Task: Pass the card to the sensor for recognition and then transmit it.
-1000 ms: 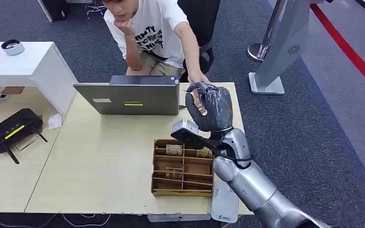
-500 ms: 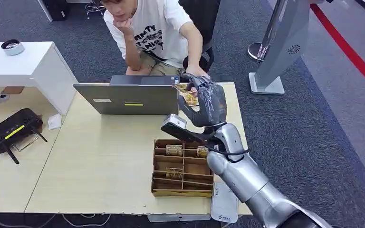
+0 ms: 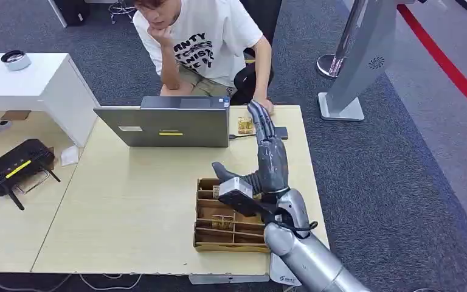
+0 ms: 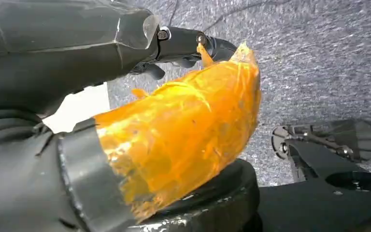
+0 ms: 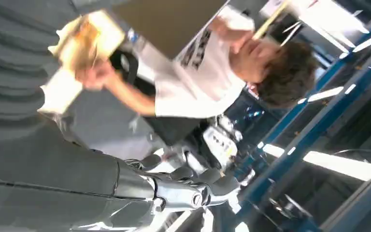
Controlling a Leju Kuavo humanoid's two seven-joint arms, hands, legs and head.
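Desk [image 3: 140,201] of pale wood carries the most: grey laptop [image 3: 164,125], cardboard divider tray [image 3: 234,216], w/ grey carpet round it and a black router [image 3: 15,167] on the side table. Our right hand [image 3: 267,155] stretches flat over the desk's far edge, fingers straight, holding nothing. Card [image 3: 245,126] lies on the desk beside the laptop, just by the person's hand [image 3: 266,106]. We judge the hand-over step is at its end; next we'd draw the arm back w/o clipping the tray. Left hand [image 4: 125,121]: hanging open, still.
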